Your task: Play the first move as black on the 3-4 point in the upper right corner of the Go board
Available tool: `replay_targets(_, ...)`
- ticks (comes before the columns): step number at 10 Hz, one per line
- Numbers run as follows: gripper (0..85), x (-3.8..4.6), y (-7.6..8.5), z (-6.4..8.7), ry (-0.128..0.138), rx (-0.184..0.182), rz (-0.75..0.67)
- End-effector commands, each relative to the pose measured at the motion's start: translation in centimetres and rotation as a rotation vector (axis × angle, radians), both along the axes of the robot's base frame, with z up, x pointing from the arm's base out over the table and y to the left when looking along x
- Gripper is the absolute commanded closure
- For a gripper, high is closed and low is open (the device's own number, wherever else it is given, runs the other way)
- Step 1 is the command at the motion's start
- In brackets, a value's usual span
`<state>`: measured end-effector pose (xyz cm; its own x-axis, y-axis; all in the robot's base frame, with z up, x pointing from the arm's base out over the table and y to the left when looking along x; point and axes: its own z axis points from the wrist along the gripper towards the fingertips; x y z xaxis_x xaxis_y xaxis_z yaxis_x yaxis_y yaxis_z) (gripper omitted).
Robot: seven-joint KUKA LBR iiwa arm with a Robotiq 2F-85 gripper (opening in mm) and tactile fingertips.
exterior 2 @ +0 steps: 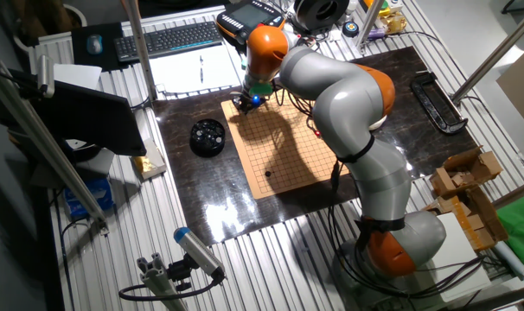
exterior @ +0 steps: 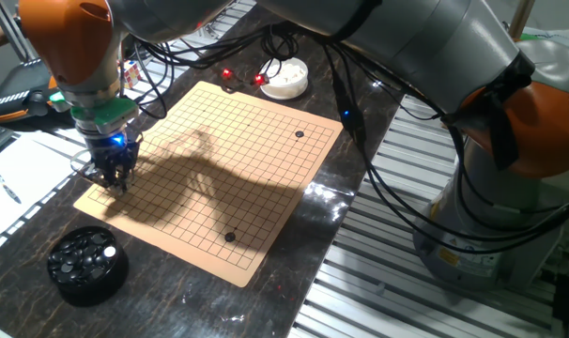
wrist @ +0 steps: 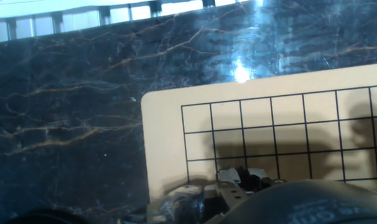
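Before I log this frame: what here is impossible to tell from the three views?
- Whether the gripper holds a black stone: fingertips too small and shadowed in both fixed views; hand view shows only blurred fingers at its bottom edge.
- Which intersection it is over: the Go board is cut off by the hand view's edges.
- What the white bowl contains: too small in one fixed view, hidden by the arm in the other.
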<state>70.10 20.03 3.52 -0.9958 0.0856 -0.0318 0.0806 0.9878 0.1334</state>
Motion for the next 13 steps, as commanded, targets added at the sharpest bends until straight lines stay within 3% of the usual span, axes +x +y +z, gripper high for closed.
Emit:
replay_targets(1,65.7,0.01,0.00,0.02,0.000,-0.002,0.000)
replay_targets(5,65.3,-0.12,-0.48,0.01,-0.012,-0.034,0.010)
replay_targets(10,66.7,-0.84,-0.68,-0.14,-0.017,-0.051,0.008)
replay_targets(13,66.7,-0.75,-0.79,-0.07,-0.016,-0.058,0.012)
